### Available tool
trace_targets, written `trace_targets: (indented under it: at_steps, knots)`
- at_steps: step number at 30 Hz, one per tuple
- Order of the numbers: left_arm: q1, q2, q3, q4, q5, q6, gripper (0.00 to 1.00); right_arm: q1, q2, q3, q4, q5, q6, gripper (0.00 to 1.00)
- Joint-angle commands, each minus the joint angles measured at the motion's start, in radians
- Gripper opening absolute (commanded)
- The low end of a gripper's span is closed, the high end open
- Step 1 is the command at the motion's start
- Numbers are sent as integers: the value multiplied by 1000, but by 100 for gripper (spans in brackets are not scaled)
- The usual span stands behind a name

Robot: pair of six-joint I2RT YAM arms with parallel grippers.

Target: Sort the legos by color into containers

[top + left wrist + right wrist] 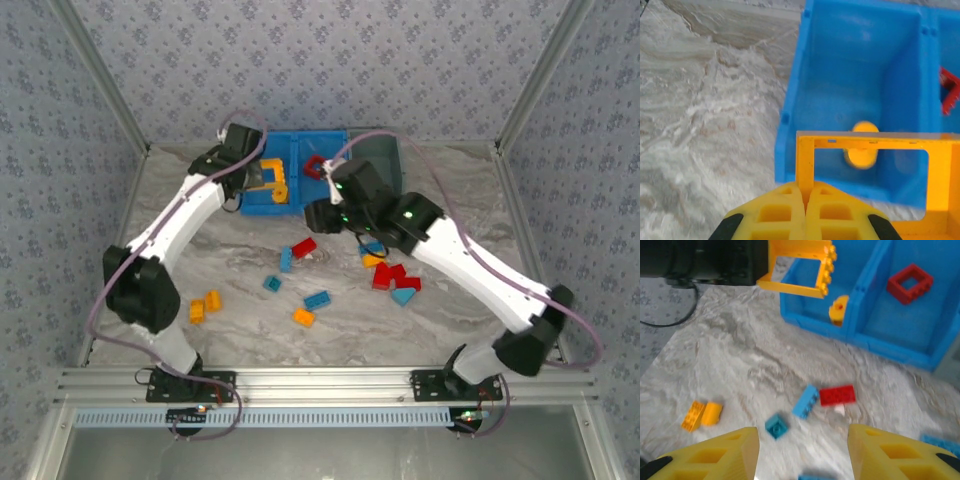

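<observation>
We have left claw (805,202) pinched shut on orange frame (870,141), its long side running right of the claw, blue bin (790,105) directly below-ahead; right claw (802,450) part-open, empty

The top camera looks down from behind the arm bases (190,385) at the whole table (340,345). The left wrist camera sits close over the left bin (855,60) at the far edge — the right wrist camera, farther back, shares that bin and the yellow frame (807,155).
</observation>
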Motion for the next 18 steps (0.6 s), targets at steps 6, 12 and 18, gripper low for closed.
trace_targets:
  at_steps: [6, 12, 18]
  knots:
    - [49, 271, 287, 76, 51, 83, 0, 46, 287, 226, 169, 228, -37, 52]
    - [49, 447, 488, 26, 27, 79, 0, 38, 347, 228, 174, 217, 3, 52]
    - [46, 570, 650, -51, -11, 95, 0, 30, 324, 154, 202, 214, 42, 52]
